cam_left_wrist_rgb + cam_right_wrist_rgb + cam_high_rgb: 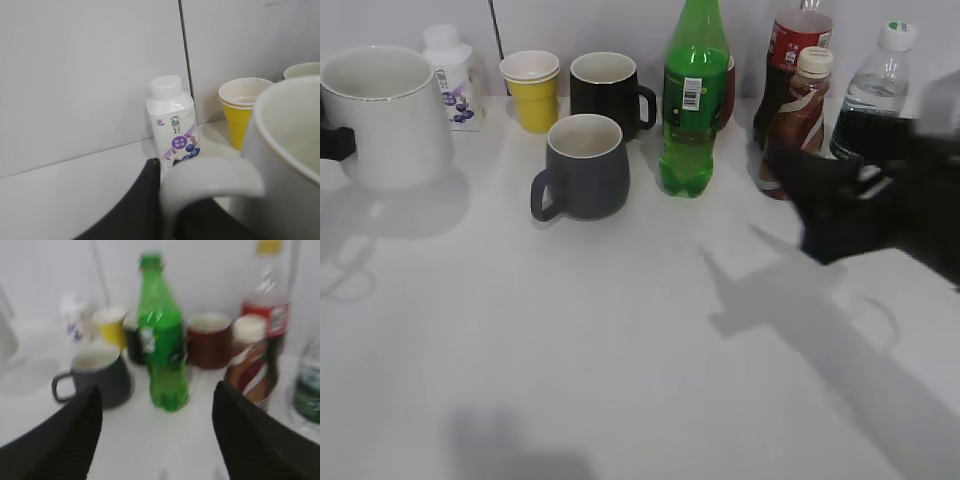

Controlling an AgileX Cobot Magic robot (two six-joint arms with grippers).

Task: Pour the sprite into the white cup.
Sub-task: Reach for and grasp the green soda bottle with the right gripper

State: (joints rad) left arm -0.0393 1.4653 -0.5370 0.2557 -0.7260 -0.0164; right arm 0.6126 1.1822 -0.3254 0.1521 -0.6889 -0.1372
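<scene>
Right gripper wide open, facing sprite

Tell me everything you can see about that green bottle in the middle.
The sprite is a tall bottle of bright green see-through plastic with a green label and a white barcode patch. Its green cap is on, as the right wrist view shows. It stands upright on the white table in the back row, right of the black mug and left of the brown bottle. Nothing grips it; the right gripper is open and faces it from a distance.
</scene>
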